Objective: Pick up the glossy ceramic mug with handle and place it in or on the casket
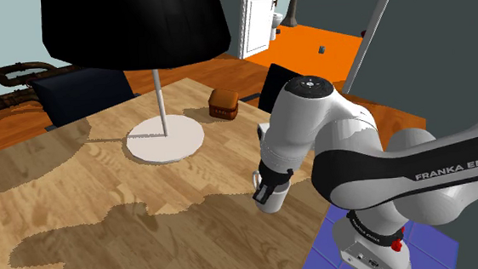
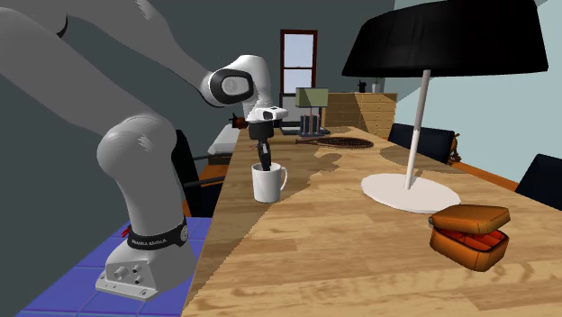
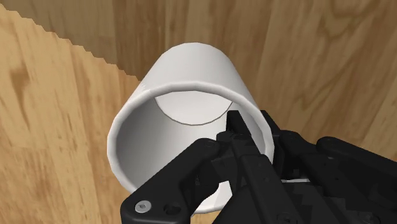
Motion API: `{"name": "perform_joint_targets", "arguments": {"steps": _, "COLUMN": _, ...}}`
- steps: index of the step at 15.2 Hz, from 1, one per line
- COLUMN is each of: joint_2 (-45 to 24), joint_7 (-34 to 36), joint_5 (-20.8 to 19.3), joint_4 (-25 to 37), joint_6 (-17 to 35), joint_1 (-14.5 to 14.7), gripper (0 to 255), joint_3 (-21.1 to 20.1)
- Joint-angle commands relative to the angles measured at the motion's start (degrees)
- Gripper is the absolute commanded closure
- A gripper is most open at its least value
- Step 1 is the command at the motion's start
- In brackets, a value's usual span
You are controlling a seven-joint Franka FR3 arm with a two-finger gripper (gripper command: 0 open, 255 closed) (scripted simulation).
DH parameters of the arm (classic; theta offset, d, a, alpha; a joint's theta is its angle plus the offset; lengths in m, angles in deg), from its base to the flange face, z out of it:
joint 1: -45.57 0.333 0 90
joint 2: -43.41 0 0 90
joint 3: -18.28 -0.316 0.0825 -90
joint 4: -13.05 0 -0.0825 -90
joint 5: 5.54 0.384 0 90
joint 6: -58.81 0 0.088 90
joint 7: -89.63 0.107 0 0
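A white glossy mug (image 2: 267, 185) with a handle stands upright on the wooden table (image 2: 360, 261), near the edge by the arm's stand. My black gripper (image 2: 264, 165) reaches down into it from above. In the wrist view the gripper (image 3: 251, 130) is shut on the mug (image 3: 191, 70), clasping the rim wall with one finger inside and one outside. In the shoulder view the hand (image 1: 272, 187) hides most of the mug. The casket (image 2: 468, 236), a small orange-brown box with its lid ajar, lies farther along the table; it is also in the shoulder view (image 1: 223, 104).
A table lamp with a round white base (image 1: 165, 142) and a big black shade (image 1: 133, 25) stands off to one side of the mug and the casket. Dark chairs (image 1: 86, 92) line the far side. The table edge runs close beside the mug, above a blue floor mat (image 2: 99, 270).
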Motion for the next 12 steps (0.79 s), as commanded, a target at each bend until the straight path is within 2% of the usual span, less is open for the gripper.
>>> {"name": "perform_joint_targets", "arguments": {"steps": 1, "joint_2": 0.00, "joint_7": 0.00, "joint_5": 0.00, "joint_4": 0.00, "joint_6": 0.01, "joint_1": 0.00, "gripper": 255, "joint_3": 0.00}}
{"name": "perform_joint_targets", "arguments": {"steps": 4, "joint_2": 0.01, "joint_7": 0.00, "joint_5": 0.00, "joint_4": 0.00, "joint_6": 0.00, "joint_1": 0.00, "gripper": 255, "joint_3": 0.00}}
{"name": "perform_joint_targets", "arguments": {"steps": 12, "joint_2": 4.68, "joint_7": -0.48, "joint_5": -1.86, "joint_4": 3.85, "joint_6": -8.41, "joint_1": -0.14, "gripper": 255, "joint_3": 2.79}}
